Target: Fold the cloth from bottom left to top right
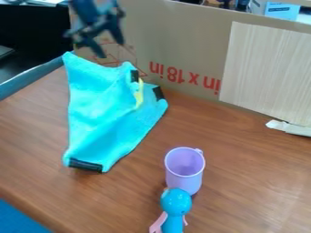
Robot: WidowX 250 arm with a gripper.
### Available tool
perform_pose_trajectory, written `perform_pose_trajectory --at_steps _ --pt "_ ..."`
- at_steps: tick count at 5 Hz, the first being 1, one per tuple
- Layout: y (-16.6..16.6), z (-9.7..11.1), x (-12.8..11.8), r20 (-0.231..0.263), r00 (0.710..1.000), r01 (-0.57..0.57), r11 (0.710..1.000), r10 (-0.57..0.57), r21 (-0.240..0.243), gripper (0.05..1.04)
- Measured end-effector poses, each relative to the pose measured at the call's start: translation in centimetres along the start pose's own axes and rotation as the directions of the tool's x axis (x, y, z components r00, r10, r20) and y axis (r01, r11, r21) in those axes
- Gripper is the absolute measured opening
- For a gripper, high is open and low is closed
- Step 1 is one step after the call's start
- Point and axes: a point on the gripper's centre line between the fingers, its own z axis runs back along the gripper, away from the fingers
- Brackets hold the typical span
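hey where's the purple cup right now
In the camera view, the purple cup stands on the wooden table, right of the cloth and just behind the blue-headed toy.

Brown wood-grain table [249,182] with a turquoise cloth [103,113], a purple cup [184,180] and a blue-headed toy [176,203] on it

The black gripper [111,50] hung near the far end of the turquoise cloth [97,113], its fingers apart. The cloth lay rumpled on the wooden table [249,159], before a cardboard panel [182,41]. Nearer the camera stood a purple cup [184,176] and a blue-headed toy [176,203].
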Motion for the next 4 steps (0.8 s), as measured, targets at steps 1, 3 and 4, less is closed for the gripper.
perform_pose_trajectory --at_steps 1,3,4 --pt "1.0 3.0 1.2 -0.003 1.000 -0.020 0.997 0.020 -0.077 0.996" --pt "4.9 9.5 3.3 -0.021 0.989 0.146 0.989 -0.146 -0.013 1.000" --pt "5.8 9.8 2.4 -0.096 0.928 0.373 0.887 -0.361 0.271 1.000"
